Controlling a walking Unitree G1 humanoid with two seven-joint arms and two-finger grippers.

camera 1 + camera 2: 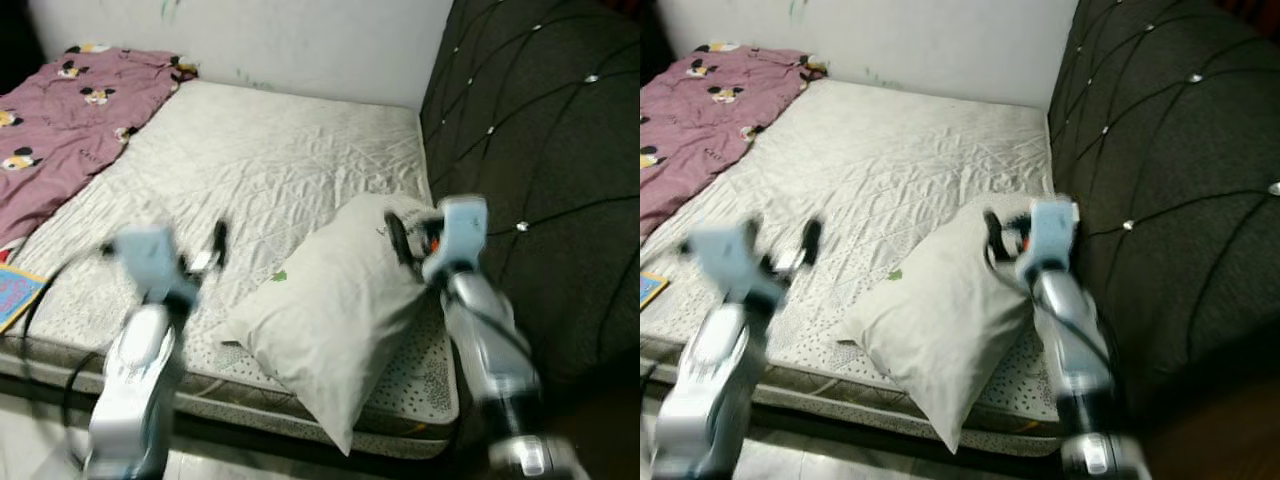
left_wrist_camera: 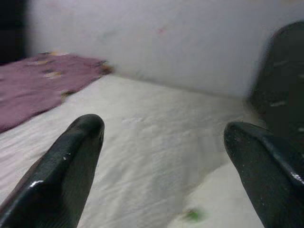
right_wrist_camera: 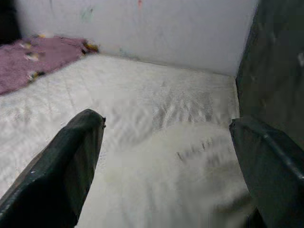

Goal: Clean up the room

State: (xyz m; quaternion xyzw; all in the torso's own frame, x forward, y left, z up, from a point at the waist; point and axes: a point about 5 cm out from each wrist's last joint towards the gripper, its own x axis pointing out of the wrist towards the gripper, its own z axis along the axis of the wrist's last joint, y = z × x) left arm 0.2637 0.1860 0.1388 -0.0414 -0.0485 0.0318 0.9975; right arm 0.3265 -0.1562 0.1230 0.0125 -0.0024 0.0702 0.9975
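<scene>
Both claws released — right claw (image 1: pixel 405 238) over the pillow (image 1: pixel 330 310), left claw (image 1: pixel 200 255) above the bed (image 1: pixel 280 160) — a grip wants its far corners.

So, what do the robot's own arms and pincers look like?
Both arms are silver tubes with pale boxy wrist blocks. Each pincer, left pincer and right pincer, has two long glossy black fingers. Black cables run along the arms; an orange spot marks the right wrist.
</scene>
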